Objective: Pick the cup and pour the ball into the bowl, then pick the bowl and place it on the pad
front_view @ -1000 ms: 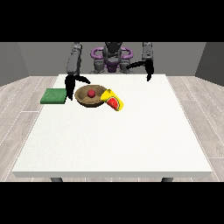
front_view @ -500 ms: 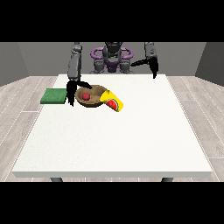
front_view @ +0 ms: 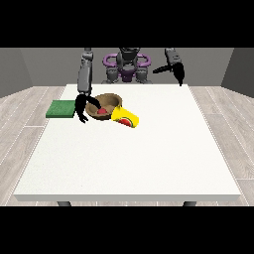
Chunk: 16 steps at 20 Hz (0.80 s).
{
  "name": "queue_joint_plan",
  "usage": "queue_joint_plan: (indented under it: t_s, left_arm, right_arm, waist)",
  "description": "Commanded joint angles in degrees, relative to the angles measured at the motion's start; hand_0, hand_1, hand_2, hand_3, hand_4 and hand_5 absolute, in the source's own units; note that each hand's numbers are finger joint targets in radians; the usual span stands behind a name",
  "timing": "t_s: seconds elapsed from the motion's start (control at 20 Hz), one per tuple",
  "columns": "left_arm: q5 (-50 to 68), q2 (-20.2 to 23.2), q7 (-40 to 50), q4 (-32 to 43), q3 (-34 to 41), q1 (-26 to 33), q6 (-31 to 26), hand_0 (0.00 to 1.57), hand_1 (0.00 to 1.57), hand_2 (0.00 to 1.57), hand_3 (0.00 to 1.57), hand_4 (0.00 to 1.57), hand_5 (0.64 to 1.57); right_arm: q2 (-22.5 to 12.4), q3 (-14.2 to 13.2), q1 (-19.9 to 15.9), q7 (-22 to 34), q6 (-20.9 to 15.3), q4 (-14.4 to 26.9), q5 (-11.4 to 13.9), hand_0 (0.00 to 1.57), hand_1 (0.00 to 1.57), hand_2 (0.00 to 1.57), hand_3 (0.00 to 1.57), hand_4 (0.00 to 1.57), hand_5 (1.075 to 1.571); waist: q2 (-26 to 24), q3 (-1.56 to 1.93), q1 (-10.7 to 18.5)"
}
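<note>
Hand (front_view: 82, 110) at the view's left curls on the bowl (front_view: 105, 105) rim (ball (front_view: 102, 112) inside).

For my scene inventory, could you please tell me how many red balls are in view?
1: a small red ball lies inside the brown wooden bowl. The tipped yellow cup's red patch is a watermelon picture, not another.

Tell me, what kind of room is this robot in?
Probably a plain test room: one big white table, grey walls, a pale wood floor, and only a bowl, yellow cup and green pad.
</note>
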Motion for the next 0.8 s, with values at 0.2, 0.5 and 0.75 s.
queue_joint_plan:
  t_s: [0.2, 0.5, 0.75]
  left_arm:
    - [1.19, -0.78, 0.06, 1.22, -0.87, -1.71, -2.2, 0.0, 0.0, 0.0, 0.0, 0.71, 1.515]
    - [4.13, 1.61, -2.22, 9.19, 4.46, 1.87, -3.81, 0.0, 0.0, 0.0, 0.0, 0.96, 1.422]
    - [6.16, 3.48, -4.12, 17.02, 9.09, 6.05, -4.31, 0.0, 0.0, 0.0, 0.0, 1.0, 1.411]
  right_arm:
    - [-3.3, 7.19, 1.92, 10.67, -19.29, 4.32, 12.78, 1.57, 1.57, 1.57, 1.49, 0.93, 1.563]
    - [-4.25, 12.25, -2.94, 27.53, -20.14, 2.36, 16.51, 1.57, 1.57, 1.57, 0.95, 0.87, 1.567]
    - [-4.45, 16.65, -7.65, 40.51, -16.07, -0.98, 18.85, 1.57, 1.57, 1.57, 0.89, 0.81, 1.565]
  waist:
    - [1.08, 1.29, 4.45]
    - [-9.69, 1.4, -0.18]
    - [-17.92, 1.43, -8.16]
